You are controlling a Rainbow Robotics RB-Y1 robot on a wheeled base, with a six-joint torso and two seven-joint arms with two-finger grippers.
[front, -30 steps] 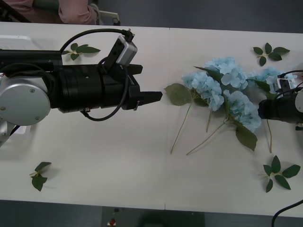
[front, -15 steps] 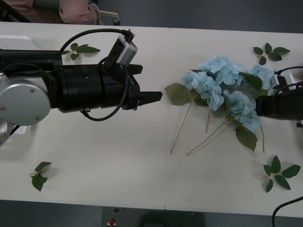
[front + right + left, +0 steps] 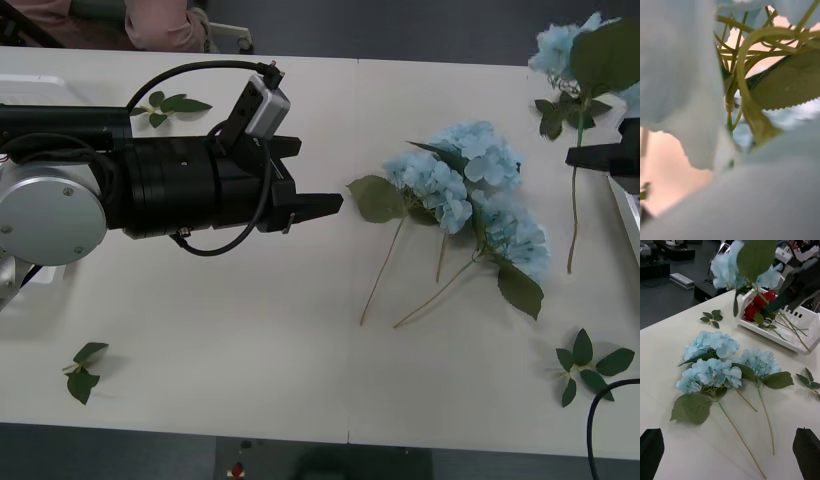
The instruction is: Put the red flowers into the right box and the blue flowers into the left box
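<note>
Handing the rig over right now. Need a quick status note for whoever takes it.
Left tool: open, hovering mid-table beside the blue pile.
Right tool: shut on one blue flower, lifted at the table's right edge with its stem hanging.
Three blue flowers lie on the table.
Done: red flowers are in the right box.
Left: the held flower and the three on the table go to the left box.
</note>
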